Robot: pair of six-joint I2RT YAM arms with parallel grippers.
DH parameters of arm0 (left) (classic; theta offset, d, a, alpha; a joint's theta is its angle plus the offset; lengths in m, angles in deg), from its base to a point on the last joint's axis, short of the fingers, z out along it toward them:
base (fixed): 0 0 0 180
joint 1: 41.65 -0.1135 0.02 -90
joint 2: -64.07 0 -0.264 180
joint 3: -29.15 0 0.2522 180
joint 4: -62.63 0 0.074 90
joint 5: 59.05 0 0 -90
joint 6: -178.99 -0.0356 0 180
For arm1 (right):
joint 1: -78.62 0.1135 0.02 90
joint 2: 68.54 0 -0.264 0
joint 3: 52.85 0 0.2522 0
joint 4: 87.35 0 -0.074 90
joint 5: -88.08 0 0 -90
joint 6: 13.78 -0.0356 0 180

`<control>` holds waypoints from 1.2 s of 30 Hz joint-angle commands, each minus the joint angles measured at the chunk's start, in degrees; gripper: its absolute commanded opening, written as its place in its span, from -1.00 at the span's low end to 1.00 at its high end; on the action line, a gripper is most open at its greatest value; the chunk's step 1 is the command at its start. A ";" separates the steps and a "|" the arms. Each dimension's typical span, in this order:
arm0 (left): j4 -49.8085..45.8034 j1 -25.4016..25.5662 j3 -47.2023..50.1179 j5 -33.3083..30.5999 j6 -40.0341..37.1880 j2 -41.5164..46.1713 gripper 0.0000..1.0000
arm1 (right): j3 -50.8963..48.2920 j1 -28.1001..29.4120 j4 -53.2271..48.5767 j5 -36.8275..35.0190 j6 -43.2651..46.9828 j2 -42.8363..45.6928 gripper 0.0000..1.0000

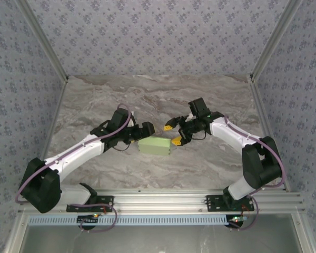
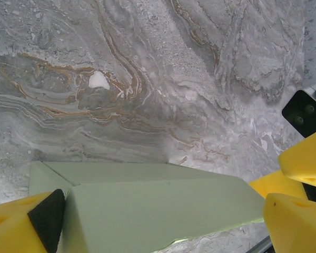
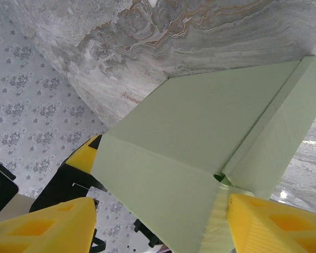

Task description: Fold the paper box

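The paper box [image 1: 155, 146] is pale green card, folded up into a low block with creased panels, and it rests on the marble table [image 1: 147, 95] between both arms. My left gripper [image 1: 145, 130] is at its left end. In the left wrist view the box [image 2: 158, 211] lies across the open left gripper [image 2: 158, 229], its ends close to both yellow fingers [image 2: 13, 226]. My right gripper [image 1: 173, 134] is at the box's right end. In the right wrist view the box [image 3: 200, 132] sits between the open right gripper [image 3: 158, 226]; one fingertip [image 3: 274, 224] touches a corner, the other stands apart.
Patterned walls [image 1: 158, 31] close in the table at the back and sides. An aluminium rail [image 1: 163, 200] carrying the arm bases runs along the near edge. The right gripper's yellow fingers [image 2: 305, 158] show at the right of the left wrist view.
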 commanded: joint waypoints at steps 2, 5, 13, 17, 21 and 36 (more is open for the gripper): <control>3.76 1.92 -2.56 8.00 1.96 -0.54 0.94 | 2.69 0.61 2.33 3.39 -1.19 -0.58 0.44; 3.73 1.92 -2.59 8.33 2.38 -0.49 0.94 | 3.24 0.53 2.27 3.52 -1.57 -0.38 0.44; 4.40 1.92 -2.34 8.54 3.13 -0.55 0.95 | 4.33 0.56 1.74 4.57 -1.72 -0.67 0.45; 3.99 1.92 -2.87 8.70 3.11 -1.02 0.95 | 4.63 0.30 1.75 4.81 -1.84 -0.77 0.46; 4.06 1.92 -2.96 8.35 3.37 -1.02 0.96 | 4.89 -0.08 1.80 6.41 -1.89 -1.73 0.49; 4.51 1.89 -2.66 7.81 5.29 -1.16 0.99 | 5.89 -1.39 1.15 12.60 -2.97 -3.90 0.68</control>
